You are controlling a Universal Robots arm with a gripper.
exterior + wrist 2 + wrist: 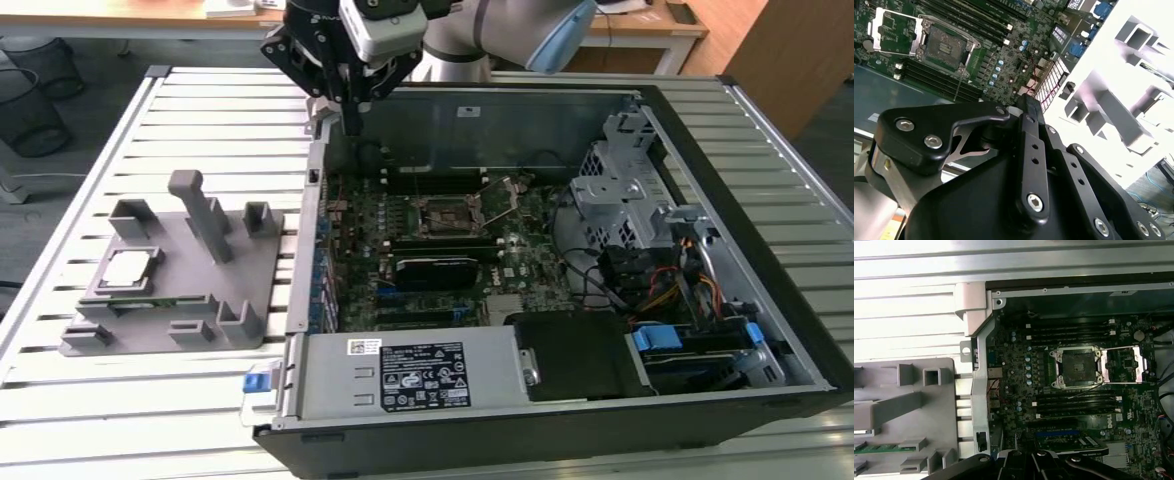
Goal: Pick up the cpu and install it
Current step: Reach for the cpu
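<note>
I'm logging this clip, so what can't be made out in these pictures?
Exterior view: the cpu on the grey fixture is too small for any markings to show.
Second wrist view: glare washes out the fixture; the tool's black body hides whatever lies behind it.
First wrist view: the picture's edge cuts off the fixture and the tool.

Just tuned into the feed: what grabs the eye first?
The open computer case dominates the exterior view, its motherboard socket flipped open. On the exterior view's left, the cpu lies on the grey fixture. The end effector hangs over the case's far corner.
</note>
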